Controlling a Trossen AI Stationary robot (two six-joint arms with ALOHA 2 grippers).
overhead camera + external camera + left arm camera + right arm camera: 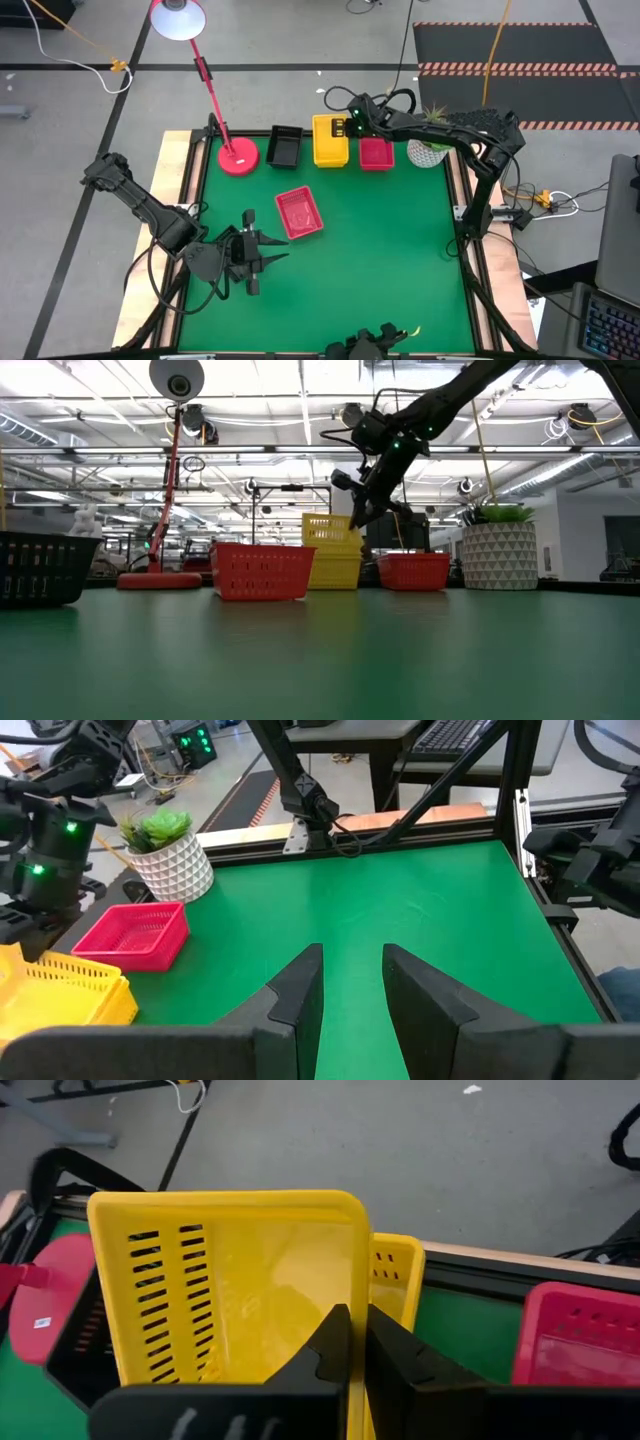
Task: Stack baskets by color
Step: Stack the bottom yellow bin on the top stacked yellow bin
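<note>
At upper centre of the high view, the right gripper (352,123) is clamped on the rim of a yellow basket (330,139), over the yellow stack. The left gripper (268,254), lower left, hangs part-open, holding nothing. 1 red basket (299,213) sits mid-table.

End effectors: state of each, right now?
Left end effector: open, holding nothing, above the green table.
Right end effector: closed on the yellow basket wall.

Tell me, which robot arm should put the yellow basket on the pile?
The right gripper: it already pinches the yellow basket above the yellow stack. The left gripper waits empty near the table's left side.
</note>
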